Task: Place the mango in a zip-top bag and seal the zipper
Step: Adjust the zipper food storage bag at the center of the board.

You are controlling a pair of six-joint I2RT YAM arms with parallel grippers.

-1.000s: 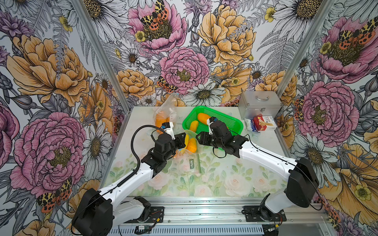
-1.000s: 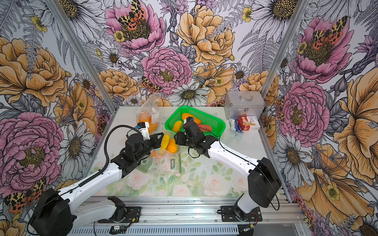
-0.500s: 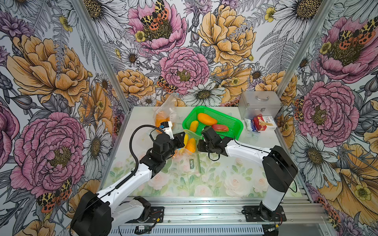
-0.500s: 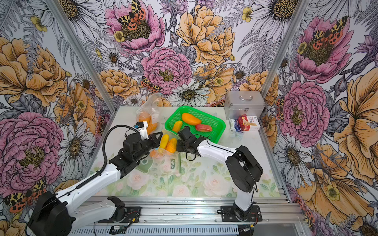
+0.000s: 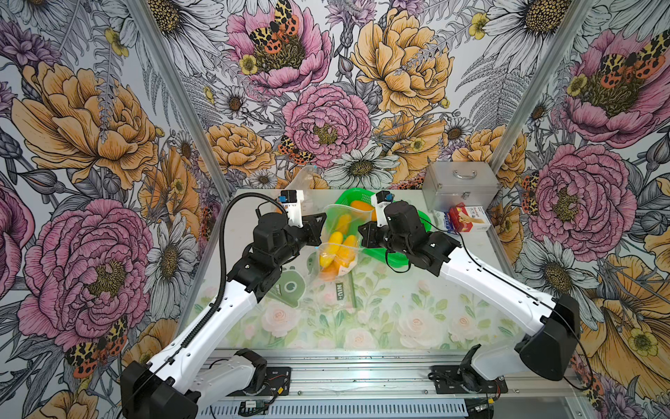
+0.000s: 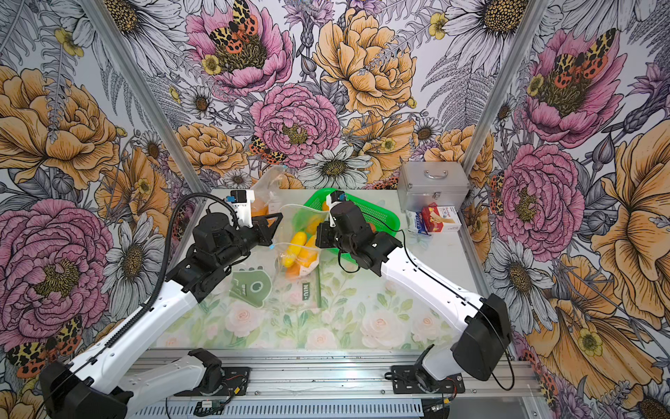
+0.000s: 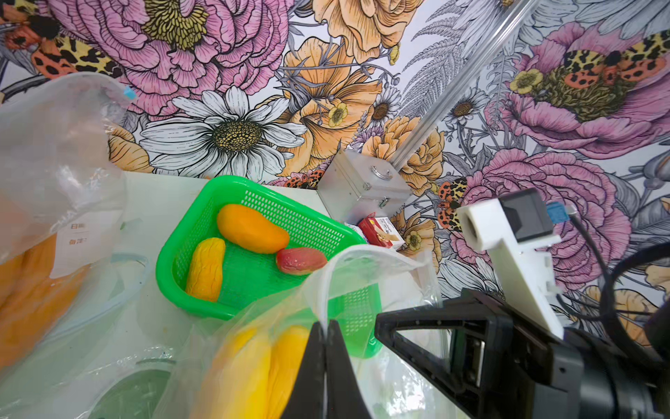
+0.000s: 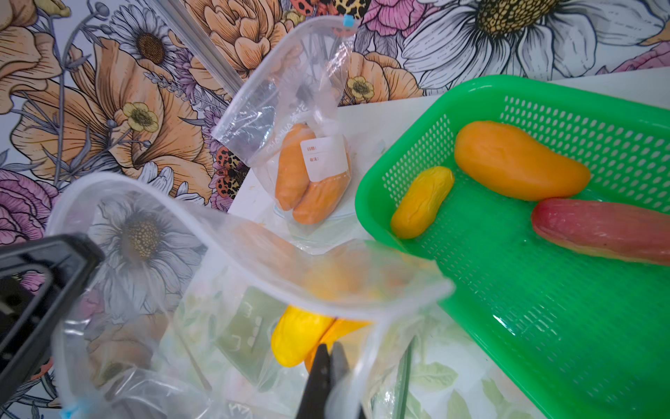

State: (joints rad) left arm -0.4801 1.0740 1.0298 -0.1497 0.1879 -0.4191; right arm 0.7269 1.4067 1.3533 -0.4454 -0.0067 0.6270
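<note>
A clear zip-top bag point(image 5: 340, 225) point(image 6: 295, 221) hangs open-mouthed between my two grippers over the table's middle. Yellow and orange mangoes point(image 5: 337, 250) point(image 6: 297, 250) lie in its bottom. My left gripper point(image 5: 319, 232) point(image 7: 328, 326) is shut on the bag's left rim point(image 7: 362, 254). My right gripper point(image 5: 361, 232) point(image 8: 330, 350) is shut on the right side of the bag point(image 8: 253, 268), just above the mangoes point(image 8: 301, 337). The bag's zipper stands apart in a wide curve.
A green basket point(image 5: 395, 255) point(image 7: 166, 261) behind the bag holds an orange mango point(image 7: 250, 228), a yellow one point(image 7: 206, 268) and a red one point(image 7: 301, 259). Another bag of orange mangoes point(image 8: 311, 174) leans at the back left. A silver case point(image 5: 460, 185), a carton point(image 5: 467, 219) and a green pouch point(image 5: 290, 286) are nearby.
My right gripper dipped a little at the bag's right side and shut on it. Both grippers then rose, lifting the bag's mouth up.
</note>
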